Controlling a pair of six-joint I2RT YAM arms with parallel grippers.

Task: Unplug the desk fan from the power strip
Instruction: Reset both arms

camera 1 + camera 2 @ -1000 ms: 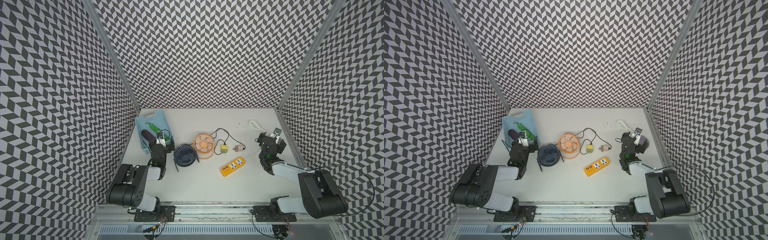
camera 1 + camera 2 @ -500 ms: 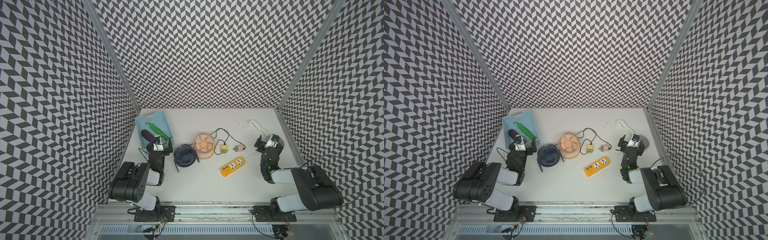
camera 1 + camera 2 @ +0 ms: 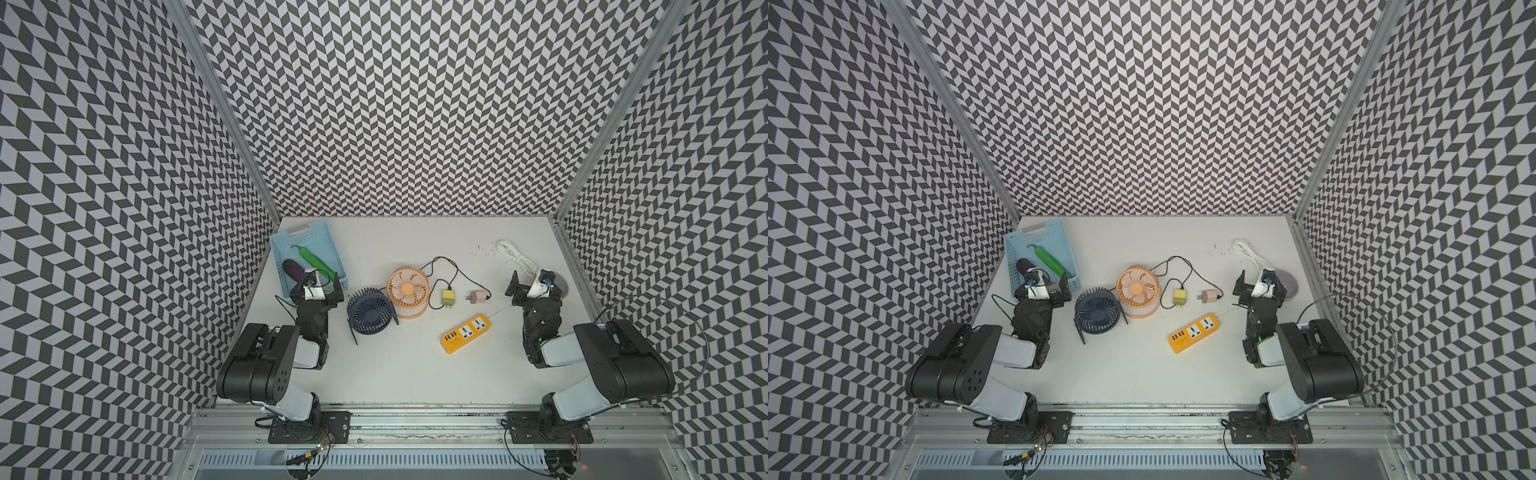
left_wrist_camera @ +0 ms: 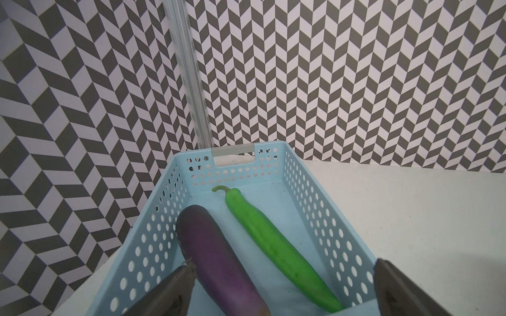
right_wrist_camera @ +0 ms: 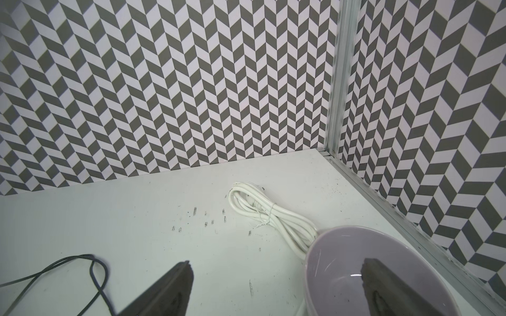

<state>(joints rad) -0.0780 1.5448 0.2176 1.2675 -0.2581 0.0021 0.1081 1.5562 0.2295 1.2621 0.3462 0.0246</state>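
Note:
The orange-yellow power strip [image 3: 464, 333] [image 3: 1193, 333] lies flat mid-table, both white sockets bare, its white cord running off to the right. An orange desk fan [image 3: 407, 289] [image 3: 1138, 288] and a navy desk fan [image 3: 370, 311] [image 3: 1099, 309] stand to its left. Black cables lead to a yellow-green adapter [image 3: 448, 297] and a pink adapter [image 3: 477, 296], both lying loose on the table. My left gripper [image 3: 318, 284] [image 4: 283, 265] is open over the near end of the blue basket. My right gripper [image 3: 536, 283] [image 5: 276, 262] is open beside a bowl, right of the strip.
The blue basket [image 3: 291, 232] [image 4: 309, 213] at the back left holds an eggplant [image 4: 216, 251] and a green pepper [image 4: 268, 240]. A grey-lilac bowl [image 3: 562, 284] [image 5: 336, 260] sits by the right wall. Behind it lies a coiled white cord [image 3: 515, 253] [image 5: 262, 210]. Patterned walls close three sides.
Both arms have folded back a little toward their bases, and the right gripper has sunk lower. Nothing on the table has moved.

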